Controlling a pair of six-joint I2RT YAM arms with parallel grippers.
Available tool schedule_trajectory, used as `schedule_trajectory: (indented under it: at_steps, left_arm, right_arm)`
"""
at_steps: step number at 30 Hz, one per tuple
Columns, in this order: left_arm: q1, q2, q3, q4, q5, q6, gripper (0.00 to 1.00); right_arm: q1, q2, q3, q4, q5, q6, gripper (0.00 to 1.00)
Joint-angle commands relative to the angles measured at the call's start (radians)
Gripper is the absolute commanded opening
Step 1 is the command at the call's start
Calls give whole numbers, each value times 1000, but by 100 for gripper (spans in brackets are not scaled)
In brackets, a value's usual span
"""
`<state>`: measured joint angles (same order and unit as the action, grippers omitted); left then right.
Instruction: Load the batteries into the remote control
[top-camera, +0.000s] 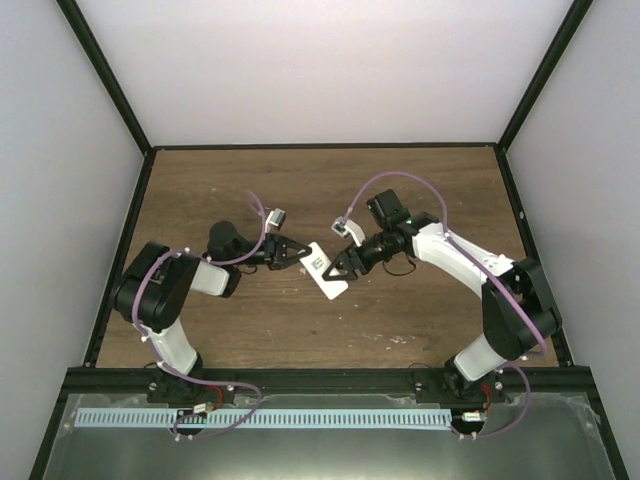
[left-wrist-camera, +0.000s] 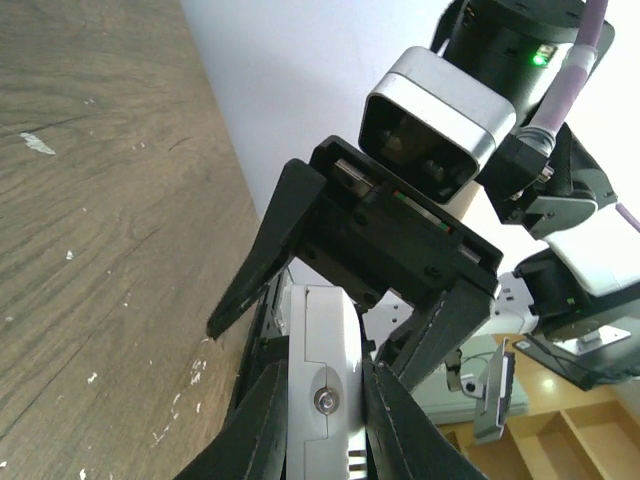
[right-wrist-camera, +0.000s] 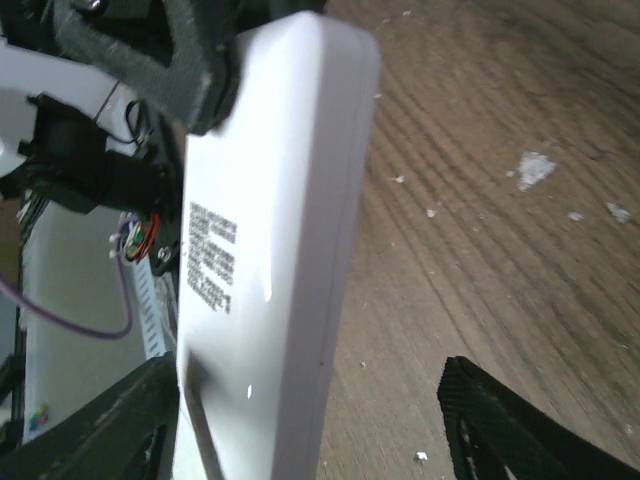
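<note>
- Over the table (top-camera: 240, 190), the left gripper (top-camera: 297, 254) clamps the remote control (top-camera: 322, 268) at its 10 o'clock end.
- Right gripper (top-camera: 341, 266), at 3 o'clock, straddles it, jaws apart.
- Likely light, rigid, slick plastic; pinch long edges.

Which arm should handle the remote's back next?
Right, probably. The left gripper is clamped on the remote control; the right gripper is open astride its other end, free to work.

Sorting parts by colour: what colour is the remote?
White remote control, clearest in right wrist view.
</note>
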<state>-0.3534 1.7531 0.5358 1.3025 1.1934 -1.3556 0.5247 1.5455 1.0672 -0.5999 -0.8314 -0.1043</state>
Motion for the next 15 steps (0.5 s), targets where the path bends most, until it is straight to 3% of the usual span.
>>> schedule_trajectory:
  at_steps: [1,15]
  left_arm:
    - [-11,-37,27,3,40,49,0]
    - [-21,-98,70,-237,45,220,0]
  right_arm:
    - [-5,10,49,-54,-122,-42,61]
    - [5,53,69,-98,-240,-86,30]
